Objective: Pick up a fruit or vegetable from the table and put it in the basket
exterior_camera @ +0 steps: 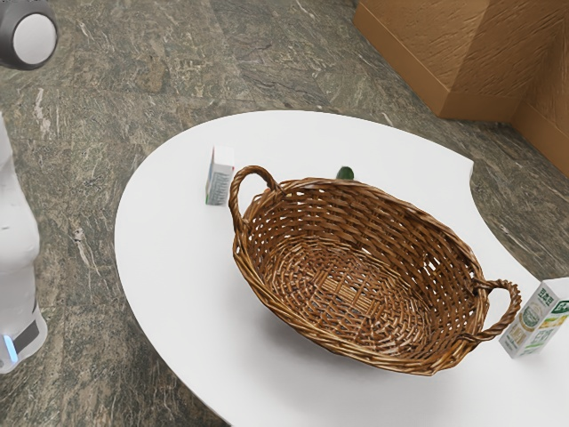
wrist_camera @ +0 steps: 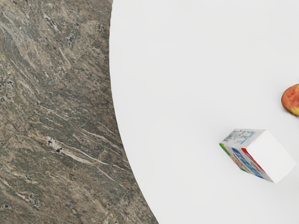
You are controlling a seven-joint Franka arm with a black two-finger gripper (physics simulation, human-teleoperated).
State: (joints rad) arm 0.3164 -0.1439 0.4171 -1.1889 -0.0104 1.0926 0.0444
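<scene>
So, near to far in the exterior view: the basket (exterior_camera: 356, 355) takes up most of the table (exterior_camera: 169, 267), handles out at both ends. You can see right down into the weave, but its back wall blocks a good bit of tabletop. The big carton (exterior_camera: 539, 322) sits near the handle on the exterior view's right, and the edge of the view chops off part of it. The small carton (exterior_camera: 220, 176) is near the other handle, with print on it too tiny to read.

Task stuff: there's a dark green veg (exterior_camera: 345, 173) peeking over the basket's far rim. Most of it is hidden, so no clue what kind, or whether it touches the wicker. It's outside the basket, anyway. The wrist view also has a red and yellow fruit (wrist_camera: 292, 100) on the table, sliced by the edge, just beside a carton (wrist_camera: 271, 156) with a blank white face and bright stripes. Couldn't swear which carton that is.

The arm (exterior_camera: 13, 218) is over on the exterior view's left, cut off so you only get chunks of it, plus a blue light low down. As for the gripper, I honestly can't tell if it's wide, narrow or holding something. Past the table there's streaky stone floor (exterior_camera: 178, 62), then a brown wall (exterior_camera: 422, 53), also cropped
</scene>
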